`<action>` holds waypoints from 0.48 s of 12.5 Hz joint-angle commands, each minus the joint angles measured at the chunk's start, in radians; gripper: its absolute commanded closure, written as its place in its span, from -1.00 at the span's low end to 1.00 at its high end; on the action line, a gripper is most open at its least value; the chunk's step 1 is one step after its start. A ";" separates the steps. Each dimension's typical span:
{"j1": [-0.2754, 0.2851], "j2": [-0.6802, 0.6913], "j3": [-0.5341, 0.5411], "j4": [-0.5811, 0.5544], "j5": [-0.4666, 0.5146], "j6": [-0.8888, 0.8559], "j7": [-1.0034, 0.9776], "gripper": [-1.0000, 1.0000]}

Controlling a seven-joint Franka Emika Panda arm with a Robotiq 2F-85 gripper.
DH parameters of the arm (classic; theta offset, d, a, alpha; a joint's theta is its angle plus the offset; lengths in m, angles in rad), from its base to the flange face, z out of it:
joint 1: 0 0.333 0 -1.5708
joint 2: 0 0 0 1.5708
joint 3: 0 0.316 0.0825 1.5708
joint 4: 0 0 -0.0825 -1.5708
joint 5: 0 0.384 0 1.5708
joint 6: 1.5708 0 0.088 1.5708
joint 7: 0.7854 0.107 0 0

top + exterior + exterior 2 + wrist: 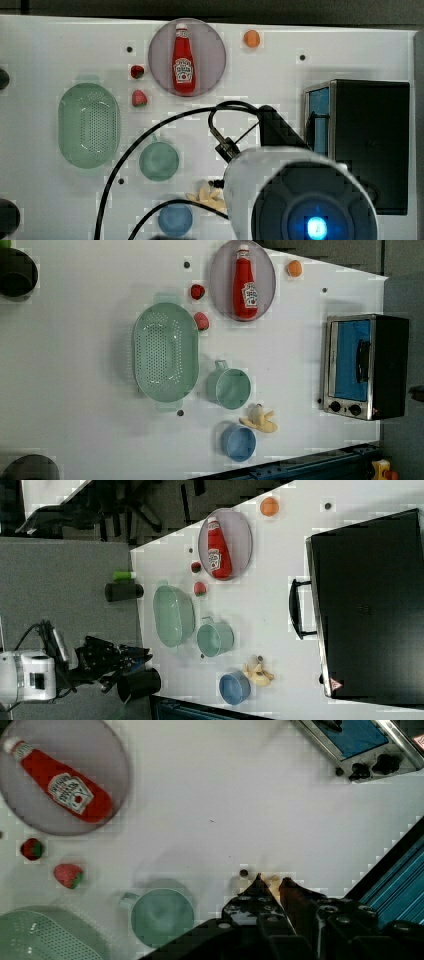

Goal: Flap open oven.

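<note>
Well — oven, black box w/ silver front, blue glass door closed, sits well apart from the gripper; its fingers are pinched nearly together, holding nothing — hovering above the table.

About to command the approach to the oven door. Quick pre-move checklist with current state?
1. Oven door shut, ready to pull: ok.
2. Door handle bare, nothing hooked on it: ok.
3. Table strip in front of the door free for the flap: ok.
4. Gripper empty: ok, fingertips close together with nothing between.
5. Gripper at the handle: not ok, it hangs above the banana.
6. Ketchup bottle on its plate, off the path: ok.
</note>
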 commanded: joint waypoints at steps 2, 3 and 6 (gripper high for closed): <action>-0.007 0.018 -0.044 -0.044 -0.009 0.040 -0.196 0.65; -0.009 0.027 -0.058 -0.058 -0.018 0.070 -0.258 0.65; -0.013 0.039 -0.113 -0.121 -0.047 0.213 -0.485 0.65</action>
